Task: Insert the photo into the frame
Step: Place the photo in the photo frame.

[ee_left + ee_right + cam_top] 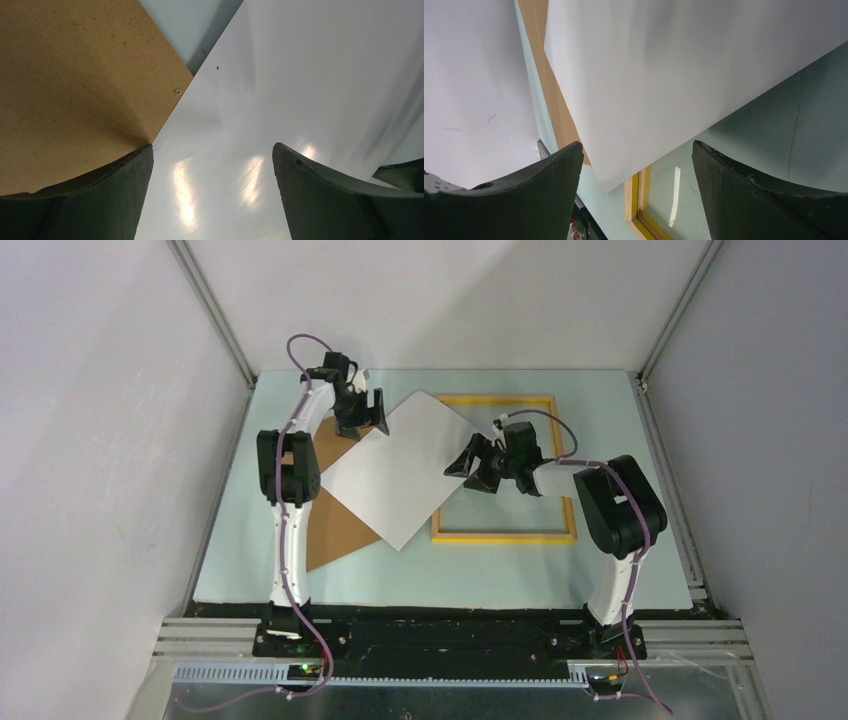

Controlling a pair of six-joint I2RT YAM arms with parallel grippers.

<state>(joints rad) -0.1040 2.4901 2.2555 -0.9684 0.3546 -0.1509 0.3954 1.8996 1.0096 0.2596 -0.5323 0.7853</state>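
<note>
Top external view: white-backed rectangular photo (400, 475) overlaps left rail of yellow-orange wooden frame (503, 537) and brown backing board (325, 540); left gripper (363, 425) and right gripper (464, 476) gape wide, empty.

photo (398, 475): printed face hidden | frame (505, 537): left edge partly covered by photo

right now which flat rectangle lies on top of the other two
The photo, white back up: it overlaps both the brown backing board and the frame.
</note>
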